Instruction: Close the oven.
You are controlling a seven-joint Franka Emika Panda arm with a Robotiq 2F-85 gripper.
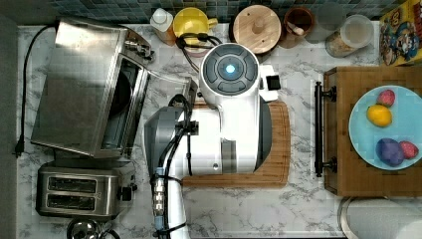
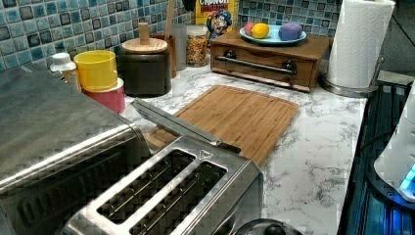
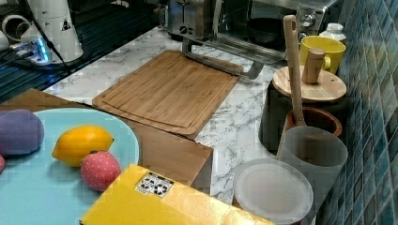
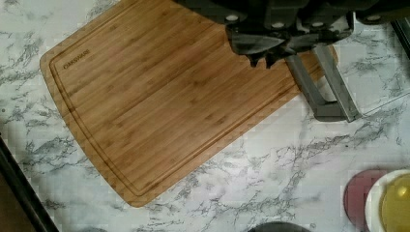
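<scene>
Gripper: the black two-fingered gripper (image 4: 263, 60) hangs over the far corner of the rectangular bamboo cutting board (image 4: 164, 96); its fingertips sit nearly together with nothing between them.

Nearest thing: the grey metal bar handle (image 4: 323, 89) of the oven door lies well below the fingertips, at the board's edge, not touched as far as the wrist view shows.

Handle axis: the bar runs along the board's short edge, parallel to the oven front; in the right view the handle (image 3: 220, 63) rests over the board's far end.

Door: the hinged glass door (image 1: 171, 82) is dropped open, sloping from the oven mouth down towards the board.

Task thing: the large boxy stainless-steel toaster oven (image 1: 84, 87) stands at the top view's left, dark cavity facing the arm, with a smaller two-slot steel toaster (image 1: 79, 191) beside it.

Arm: the white robot arm (image 1: 224, 119) reaches over the board in the top view, wrist towards the oven side.

Deciding relation: the handle lies between gripper and oven, so I judge the closing move must get under or behind the bar and swing it up towards the oven.

Risk: a slip off the smooth bar would probably let the door fall open again.
</scene>
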